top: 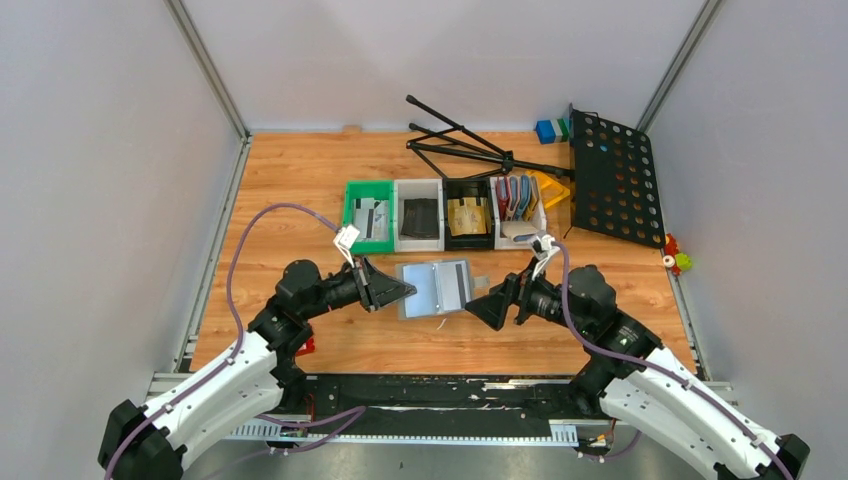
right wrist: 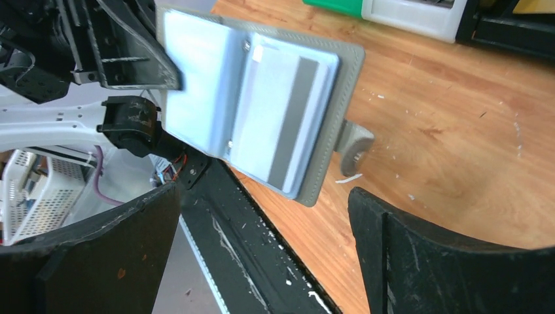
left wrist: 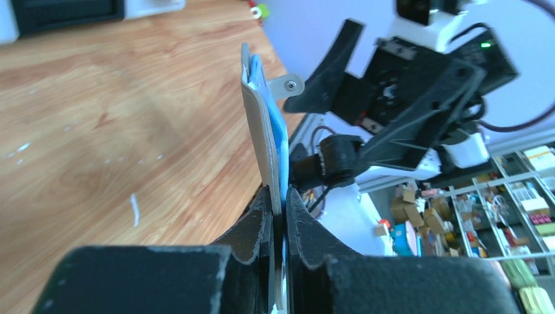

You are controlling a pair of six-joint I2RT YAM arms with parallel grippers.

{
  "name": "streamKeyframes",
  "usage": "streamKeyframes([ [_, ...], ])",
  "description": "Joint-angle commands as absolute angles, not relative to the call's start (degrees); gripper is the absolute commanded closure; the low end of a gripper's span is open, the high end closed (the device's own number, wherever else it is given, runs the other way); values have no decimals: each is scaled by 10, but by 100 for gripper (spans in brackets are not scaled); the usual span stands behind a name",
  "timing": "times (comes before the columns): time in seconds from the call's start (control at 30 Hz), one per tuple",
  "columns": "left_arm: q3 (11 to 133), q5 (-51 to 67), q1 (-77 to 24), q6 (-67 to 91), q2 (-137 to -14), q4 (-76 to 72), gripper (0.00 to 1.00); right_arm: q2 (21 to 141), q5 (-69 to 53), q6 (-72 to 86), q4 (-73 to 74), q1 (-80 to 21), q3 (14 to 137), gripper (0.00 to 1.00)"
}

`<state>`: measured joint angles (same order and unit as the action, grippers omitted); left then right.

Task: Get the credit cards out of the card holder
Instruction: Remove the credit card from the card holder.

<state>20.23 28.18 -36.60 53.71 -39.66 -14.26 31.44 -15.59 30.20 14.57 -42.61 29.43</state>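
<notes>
Card holder [top: 437, 288] open, pinched in left jaws

Bins [top: 419, 245] stand close behind the card holder [top: 435, 288]; open tabletop [top: 420, 345] lies before it.

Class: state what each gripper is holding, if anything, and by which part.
The left gripper clamps the open grey-blue bifold card holder by its left flap's outer edge; the right gripper is open, holding nothing.

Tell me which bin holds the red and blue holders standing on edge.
The rightmost bin: its holders stand upright in a row, while the green bin, white bin and black bin hold flat items.
</notes>
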Motion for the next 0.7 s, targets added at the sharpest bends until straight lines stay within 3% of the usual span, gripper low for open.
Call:
streamKeyframes([
  [0.0,243,332,-363,562,-401,-258,100,290,-155,369,129,-425,281,1],
  [0.33,235,347,-363,615,-397,-343,100,251,-194,452,6,-421,232,5],
  [0.47,234,365,-363,641,-408,-381,100,265,-235,477,-60,-421,235,23],
  [0.67,241,374,-363,648,-408,-384,100,257,-244,508,-114,-421,224,61],
])
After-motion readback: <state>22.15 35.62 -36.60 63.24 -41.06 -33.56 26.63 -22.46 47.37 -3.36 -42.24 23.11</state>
